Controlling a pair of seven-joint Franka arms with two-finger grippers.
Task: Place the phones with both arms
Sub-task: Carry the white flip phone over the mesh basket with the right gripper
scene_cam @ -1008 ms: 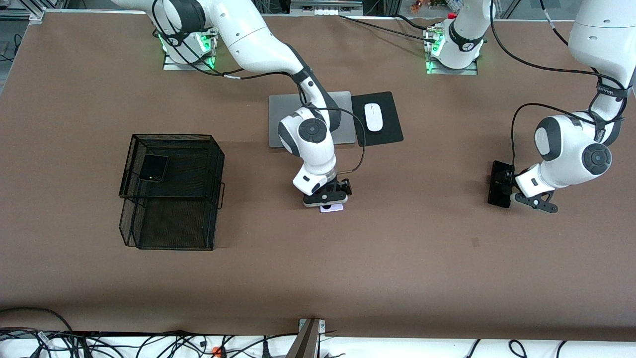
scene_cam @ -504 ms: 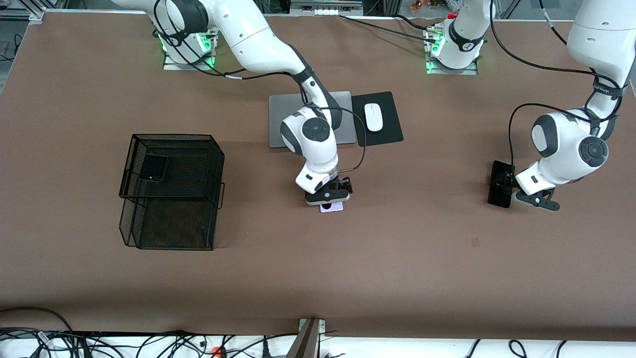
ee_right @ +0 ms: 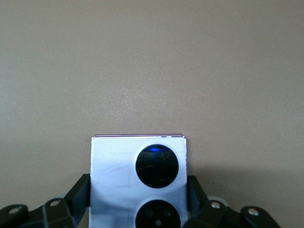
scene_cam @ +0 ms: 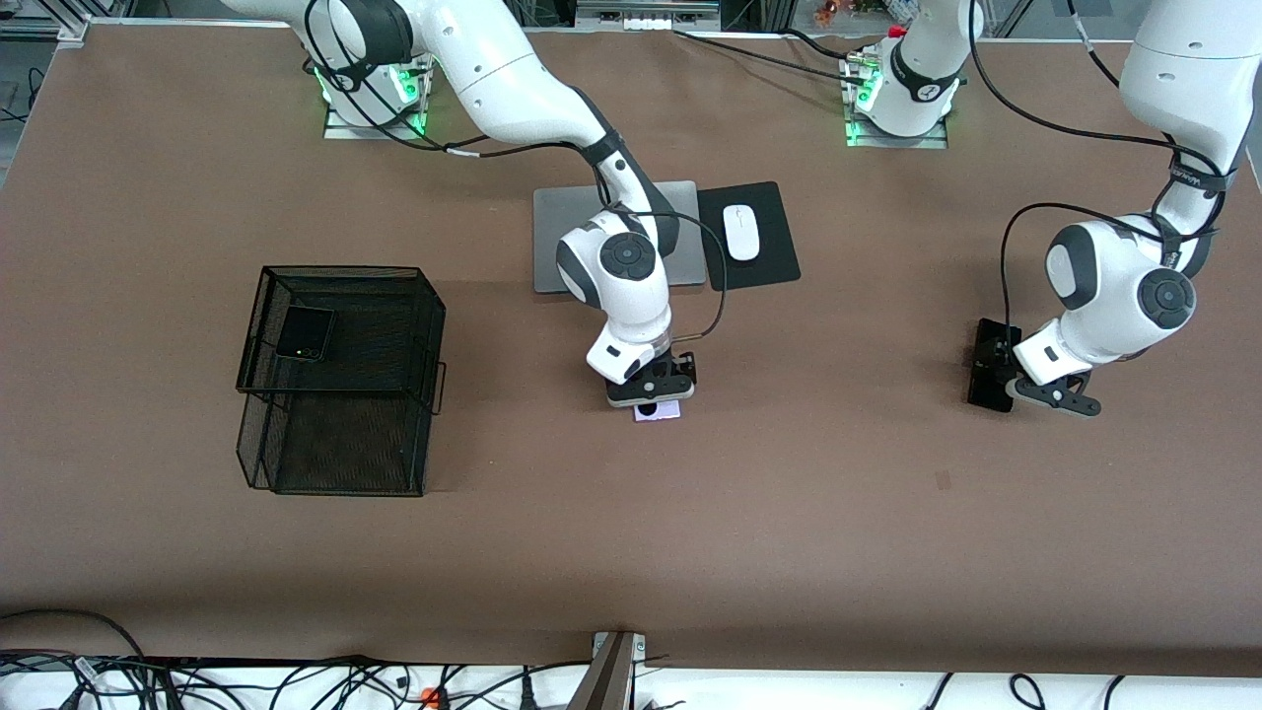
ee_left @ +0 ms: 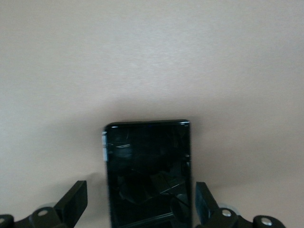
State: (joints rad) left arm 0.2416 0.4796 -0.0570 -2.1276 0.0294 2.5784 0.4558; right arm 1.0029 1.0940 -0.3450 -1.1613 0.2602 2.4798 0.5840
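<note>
The surface (scene_cam: pixel 789 513) is a broad brown sheet, bare over most of its area. Cables (scene_cam: pixel 296 680) lie along its edge nearest the front camera, and the two arm bases stand at the farthest edge, lit green.

Landmark: the silver laptop (scene_cam: pixel 567 222), closed, lying flat at mid-surface near the bases. Beside it, toward the left arm's end, a white mouse (scene_cam: pixel 740 232) sits on a black mouse pad (scene_cam: pixel 769 256).

Container: a black wire-mesh basket (scene_cam: pixel 340 380) with two tiers stands toward the right arm's end from the laptop and nearer the front camera. Its upper tier holds the squarish black folded phone (scene_cam: pixel 304 333), lying flat; the lower tier shows nothing inside.

The lilac phone (ee_right: pixel 137 180) lies flat on the surface nearer the front camera than the laptop, lenses up. The right pincer (scene_cam: pixel 651 392) is down on it, fingers (ee_right: pixel 78 194) pressed against both of its side edges, clenched on the phone.

The longer black phone (ee_left: pixel 147 173) lies flat well toward the left arm's end from the laptop. The left pincer (scene_cam: pixel 1001 380) is low over it, released, its fingers (ee_left: pixel 73 202) standing clear on either side with gaps showing.
</note>
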